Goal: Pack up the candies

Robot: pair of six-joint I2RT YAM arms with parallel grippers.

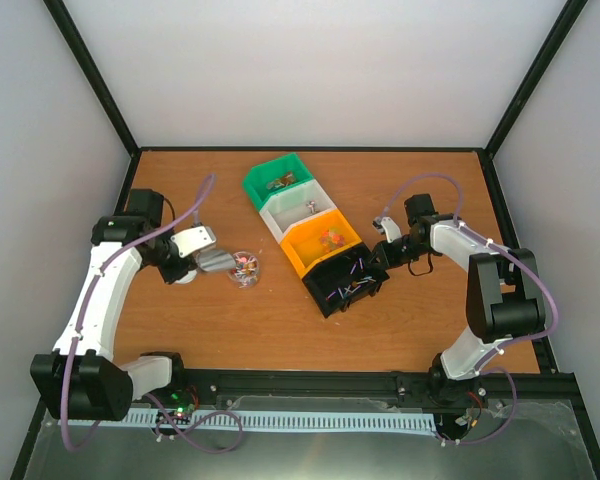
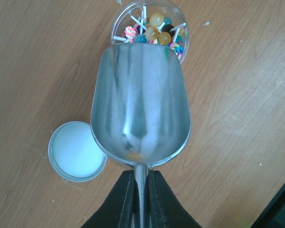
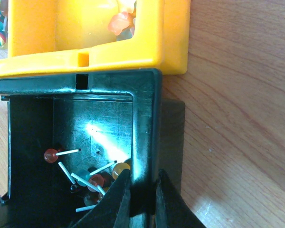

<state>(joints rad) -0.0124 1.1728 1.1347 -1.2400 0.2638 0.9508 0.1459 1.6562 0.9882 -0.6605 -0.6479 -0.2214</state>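
Scoop (image 2: 140, 104) at jar (image 2: 119, 21) of candies (image 2: 156, 21), lid (image 2: 77, 151) just beside, bins (image 1: 300, 258) to their right.

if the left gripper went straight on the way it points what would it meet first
Most likely the clear jar of candies: the scoop in the left gripper overlaps its rim, though height is unclear.

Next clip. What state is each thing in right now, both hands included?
left hand: shut on the scoop handle.
right hand: shut on the black bin wall.
scoop: held, looks empty, front edge at the jar.
jar: open, candies inside.
lid: off, lying flat beside the scoop.
black bin: a few candies inside.
orange bin: candies inside.
green bin and white bin: contents too small to tell.
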